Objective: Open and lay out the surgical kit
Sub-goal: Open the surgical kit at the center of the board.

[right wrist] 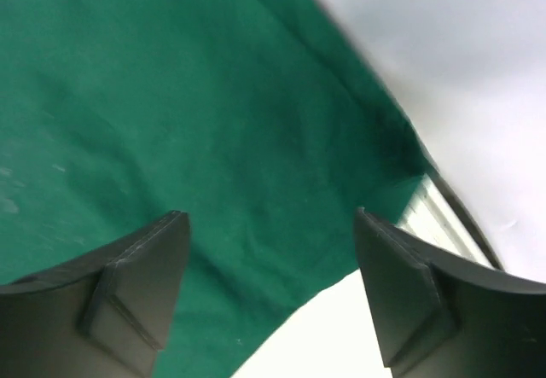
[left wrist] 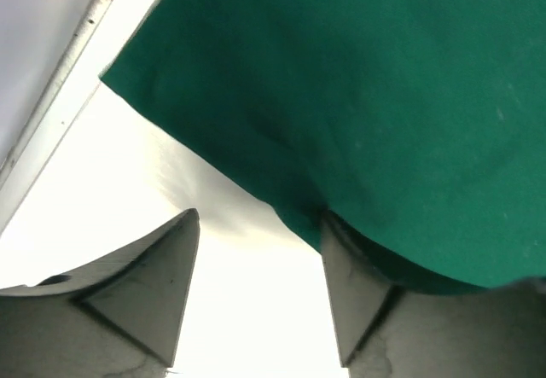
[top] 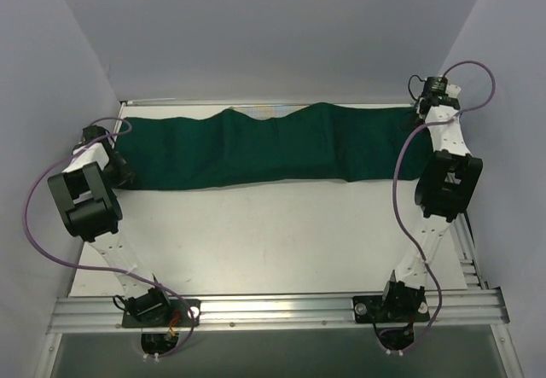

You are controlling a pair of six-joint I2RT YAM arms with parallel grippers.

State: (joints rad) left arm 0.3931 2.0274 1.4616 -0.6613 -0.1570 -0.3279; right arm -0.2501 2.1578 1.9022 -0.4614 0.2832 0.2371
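Note:
The dark green cloth wrap point(top: 264, 146) lies as a long, rumpled strip across the far side of the white table point(top: 281, 233). Part of the wire-mesh tray shows behind the cloth's far edge, and the steel instruments are hidden or out of view. My left gripper point(top: 124, 170) is open at the cloth's left end. In the left wrist view point(left wrist: 260, 216) the cloth's near edge point(left wrist: 358, 122) reaches over the tip of its right finger point(left wrist: 354, 293). My right gripper point(top: 419, 115) is open and empty over the cloth's right end. In the right wrist view point(right wrist: 271, 214) it hovers above the cloth's corner point(right wrist: 256, 156).
White enclosure walls point(top: 281, 28) close in the back and both sides. A metal rail point(top: 281, 308) runs along the near edge with both arm bases. Purple cables point(top: 401, 182) hang beside each arm.

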